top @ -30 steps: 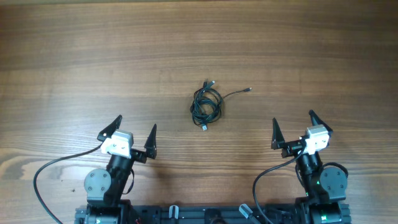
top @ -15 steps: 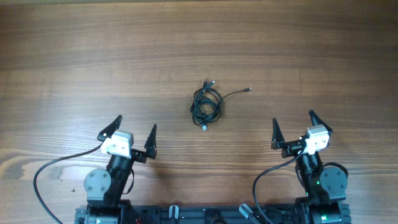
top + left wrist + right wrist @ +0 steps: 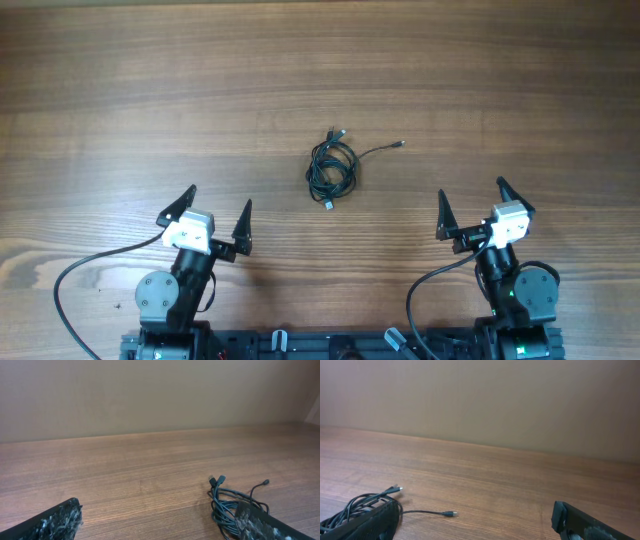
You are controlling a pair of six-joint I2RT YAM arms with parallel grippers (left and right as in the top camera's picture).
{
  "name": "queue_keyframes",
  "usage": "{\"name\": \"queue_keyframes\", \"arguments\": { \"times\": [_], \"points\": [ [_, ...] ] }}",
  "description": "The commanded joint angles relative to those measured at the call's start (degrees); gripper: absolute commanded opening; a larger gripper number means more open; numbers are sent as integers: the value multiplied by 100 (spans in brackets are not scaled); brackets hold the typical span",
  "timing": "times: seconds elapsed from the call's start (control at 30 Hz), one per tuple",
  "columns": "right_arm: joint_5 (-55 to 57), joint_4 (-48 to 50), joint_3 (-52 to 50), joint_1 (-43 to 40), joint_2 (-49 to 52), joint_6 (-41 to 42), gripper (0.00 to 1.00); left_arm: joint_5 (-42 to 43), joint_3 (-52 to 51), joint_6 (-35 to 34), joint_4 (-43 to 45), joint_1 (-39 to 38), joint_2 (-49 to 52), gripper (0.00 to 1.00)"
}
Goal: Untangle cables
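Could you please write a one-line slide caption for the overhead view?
Coiled black cables lie on the wooden table, ahead of the open left gripper and open right gripper, touched by neither.

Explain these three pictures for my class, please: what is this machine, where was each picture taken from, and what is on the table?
It is a two-armed robot at a wooden table. One picture looks straight down from above; the other two come from cameras on each wrist, looking past that arm's own fingers. The left gripper and right gripper are open and hold nothing. Beyond them lies a small tangle of thin black cables, one plug end trailing out.
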Motion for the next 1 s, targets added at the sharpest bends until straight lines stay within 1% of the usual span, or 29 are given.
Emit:
{"name": "queue_keyframes", "arguments": {
  "times": [0.0, 0.03, 0.1, 0.17, 0.2, 0.33, 0.47, 0.6, 0.67, 0.77, 0.83, 0.9, 0.97],
  "points": [
    [72, 22, -7, -35, -33, 48, 100, 15, -46, 20, 4, -26, -57, 100],
    [59, 24, -7, -35, -33, 103, 100, 13, -46, -70, 7, -26, -57, 100],
    [59, 22, -7, -35, -33, 487, 100, -28, -46, -59, 11, -22, -57, 100],
    [57, 26, -7, -35, -24, 925, 100, -247, -46, -503, -15, -24, -26, 100],
    [57, 20, -7, -35, 4, 929, 100, -350, -46, -695, -24, -24, 22, 100],
    [-11, 7, 11, -35, 275, 929, 100, -431, 72, -1058, -179, -26, 278, 100],
    [-116, -271, 376, -35, 896, 885, 100, -535, 675, -1091, -765, -26, 765, 100],
    [-118, -682, 1054, -35, 1919, 901, 100, -529, 1362, -1091, -1217, -26, 1556, 100],
    [-120, -1075, 1537, -35, 2527, 901, 100, -529, 1781, -1088, -1469, -26, 2109, 100],
    [-116, -2013, 2492, -35, 3536, 883, 100, -391, 2579, -1088, -1989, -26, 3093, 100],
    [-116, -2487, 2953, -35, 4035, 708, 100, -223, 3189, -1088, -2430, -26, 3768, 100],
    [-116, -3025, 3512, -35, 4730, 424, 100, 46, 3936, -1093, -3064, -26, 4487, 100],
    [-118, -3235, 3773, -35, 5154, 437, 100, 332, 4496, -1091, -3713, -26, 4944, 100]
  ]
}}
